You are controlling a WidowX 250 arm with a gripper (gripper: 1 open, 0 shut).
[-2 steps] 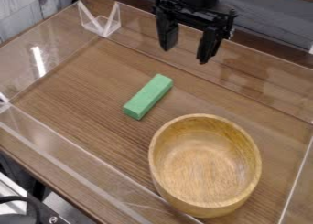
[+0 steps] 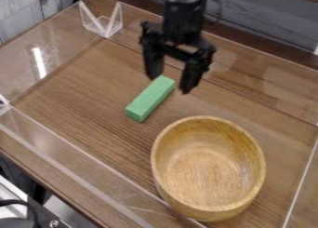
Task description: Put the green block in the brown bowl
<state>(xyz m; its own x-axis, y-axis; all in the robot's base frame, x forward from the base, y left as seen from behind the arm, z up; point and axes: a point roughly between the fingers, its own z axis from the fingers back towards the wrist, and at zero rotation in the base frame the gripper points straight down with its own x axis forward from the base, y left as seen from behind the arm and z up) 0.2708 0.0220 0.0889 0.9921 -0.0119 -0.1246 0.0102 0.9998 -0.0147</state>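
Note:
The green block (image 2: 149,99) is a flat bright-green bar lying on the wooden table, running diagonally just left of centre. The brown bowl (image 2: 209,167) is a wide tan wooden bowl with nothing in it, at the lower right. My gripper (image 2: 172,69) is black and points down, hanging just above the block's far upper end. Its jaws stand wide open with nothing between them; one fingertip (image 2: 191,83) shows right of the block's end, the other to its left.
Clear acrylic walls (image 2: 44,60) ring the wooden table on all sides. A small clear plastic stand (image 2: 102,20) sits at the back left. Bare wood lies between the block and the left wall.
The gripper has come down and toward the left, from the back of the table to just above the block's far end. It stays open. Block and bowl have not moved.

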